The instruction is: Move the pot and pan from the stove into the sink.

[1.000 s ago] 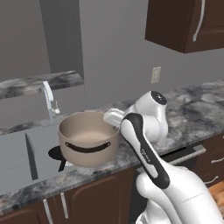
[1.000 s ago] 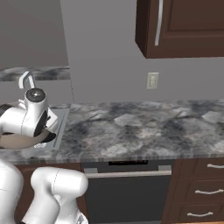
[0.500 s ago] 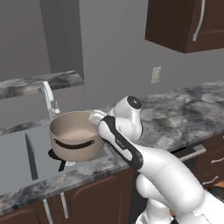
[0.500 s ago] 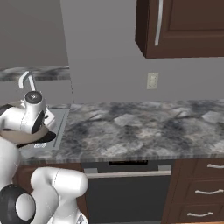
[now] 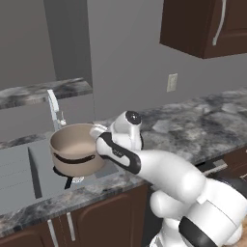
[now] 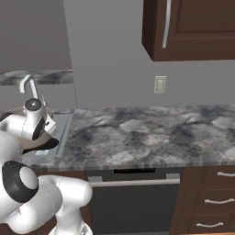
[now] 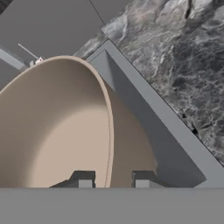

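Note:
The beige pot (image 5: 75, 149) hangs upright just above the grey sink (image 5: 19, 169), near the basin's right end. My gripper (image 5: 100, 136) is shut on the pot's right rim. In the hand view the fingertips straddle the pot (image 7: 52, 131) wall, one inside and one outside, with my gripper (image 7: 113, 183) above the sink's corner (image 7: 144, 109). Under the pot lies the black pan (image 5: 60, 172) in the basin, mostly hidden, its handle pointing toward the front. The stove is out of view.
The thin silver faucet (image 5: 53, 103) rises right behind the pot. Dark marbled counter (image 5: 193, 125) runs to the right of the sink. A wall cabinet (image 5: 207, 24) hangs at the upper right, and a dishwasher front (image 6: 133, 193) sits below the counter.
The arm has carried the pot a little further leftward over the sink basin. The grip on the rim has stayed the same.

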